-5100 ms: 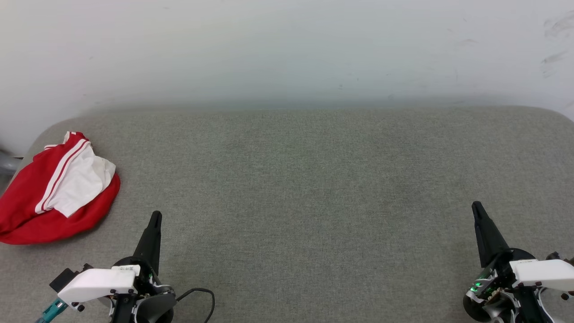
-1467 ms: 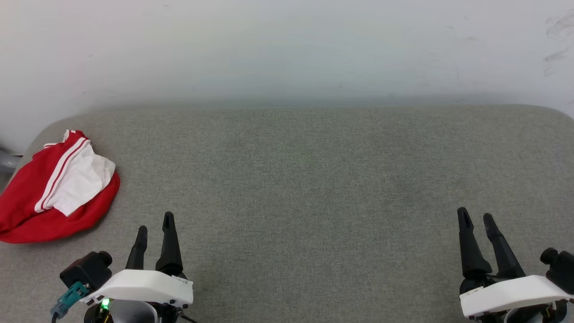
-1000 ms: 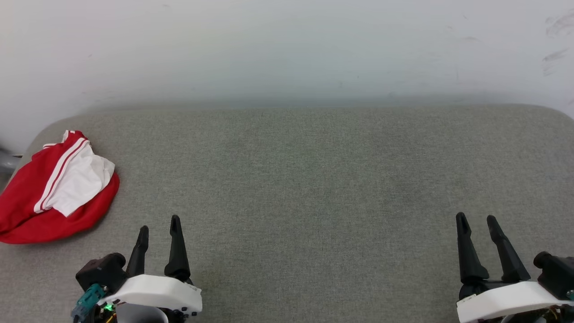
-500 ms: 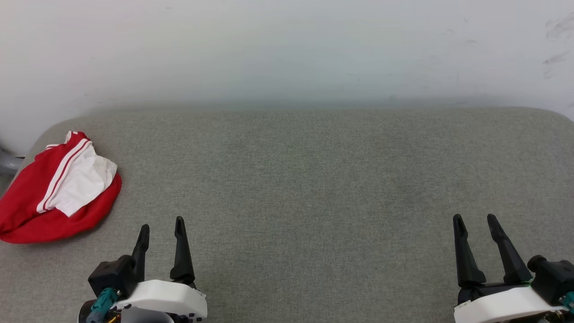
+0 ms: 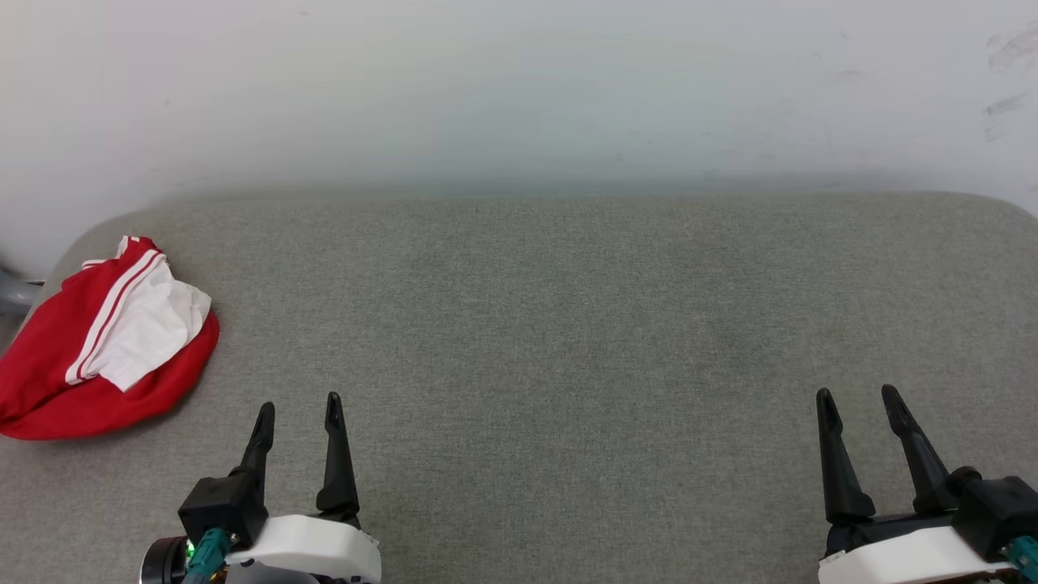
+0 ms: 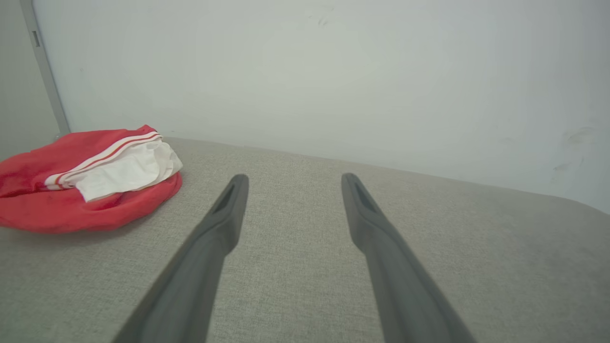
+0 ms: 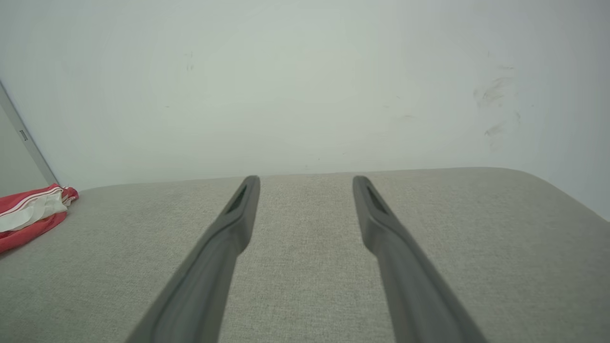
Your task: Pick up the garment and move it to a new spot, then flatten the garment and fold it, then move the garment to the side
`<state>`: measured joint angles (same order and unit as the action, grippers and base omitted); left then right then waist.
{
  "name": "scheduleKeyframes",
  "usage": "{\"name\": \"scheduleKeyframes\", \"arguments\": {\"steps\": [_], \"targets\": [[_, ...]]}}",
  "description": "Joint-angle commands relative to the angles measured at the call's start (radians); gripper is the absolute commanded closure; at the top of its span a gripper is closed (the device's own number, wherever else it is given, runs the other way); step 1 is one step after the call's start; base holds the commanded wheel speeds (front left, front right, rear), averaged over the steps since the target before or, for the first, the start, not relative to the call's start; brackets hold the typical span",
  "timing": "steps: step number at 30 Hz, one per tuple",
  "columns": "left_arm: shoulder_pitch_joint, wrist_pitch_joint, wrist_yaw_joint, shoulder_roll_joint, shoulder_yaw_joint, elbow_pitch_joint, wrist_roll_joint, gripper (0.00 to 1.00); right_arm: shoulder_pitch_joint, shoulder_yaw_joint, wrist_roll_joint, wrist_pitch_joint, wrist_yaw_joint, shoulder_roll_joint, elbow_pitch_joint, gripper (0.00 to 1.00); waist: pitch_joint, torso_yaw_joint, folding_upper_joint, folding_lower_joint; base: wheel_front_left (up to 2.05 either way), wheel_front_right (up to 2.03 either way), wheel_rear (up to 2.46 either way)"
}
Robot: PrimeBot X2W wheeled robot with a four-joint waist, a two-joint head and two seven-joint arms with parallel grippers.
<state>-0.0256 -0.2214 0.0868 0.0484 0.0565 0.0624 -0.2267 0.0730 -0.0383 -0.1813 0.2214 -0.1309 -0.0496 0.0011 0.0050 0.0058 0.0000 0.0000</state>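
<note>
The garment (image 5: 97,349) lies bunched in a red heap at the far left edge of the grey surface, a white sleeve with red-and-white striped trim folded across its top; any print is hidden. It also shows as the garment (image 6: 90,186) at the left of the left wrist view and as the garment (image 7: 28,214) at the far left of the right wrist view. My left gripper (image 5: 298,414) hovers open to the right of the heap and nearer me, nothing between its fingers. My right gripper (image 5: 858,404) stands open at the lower right, far from the cloth.
A grey fabric surface (image 5: 568,324) with rounded corners spreads before me, a pale wall (image 5: 519,89) behind it. A grey bar (image 5: 12,294) pokes out past the left edge by the garment. A grey vertical post (image 6: 45,71) stands at the wall's left.
Both grippers went from shut to open and turned so their fingers stand side by side. The left one drifted slightly right. The garment has stayed where it lay.
</note>
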Motion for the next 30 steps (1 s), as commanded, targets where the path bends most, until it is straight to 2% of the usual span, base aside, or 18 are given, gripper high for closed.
{"name": "scheduleKeyframes", "arguments": {"steps": [1, 20, 30], "targets": [[-0.006, -0.009, -0.002, 0.003, 0.002, -0.008, 0.022, 0.0, 0.012, 0.002, 0.022, 0.009, 0.0, -0.001, -0.01, 0.0, 0.0, 0.0, 0.0, 0.0, 0.0, 0.0, 0.0], [-0.023, -0.044, 0.009, 0.003, 0.013, -0.004, 0.118, 0.0, 0.03, 0.01, 0.092, 0.045, 0.0, -0.001, -0.021, 0.0, 0.004, 0.001, 0.0, 0.0, 0.0, 0.0, 0.0], [-0.027, -0.045, 0.004, 0.003, 0.004, 0.007, 0.101, 0.0, 0.032, 0.012, 0.029, 0.044, 0.0, -0.001, 0.006, 0.0, 0.003, -0.001, 0.0, 0.0, 0.0, 0.0, 0.0]]}}
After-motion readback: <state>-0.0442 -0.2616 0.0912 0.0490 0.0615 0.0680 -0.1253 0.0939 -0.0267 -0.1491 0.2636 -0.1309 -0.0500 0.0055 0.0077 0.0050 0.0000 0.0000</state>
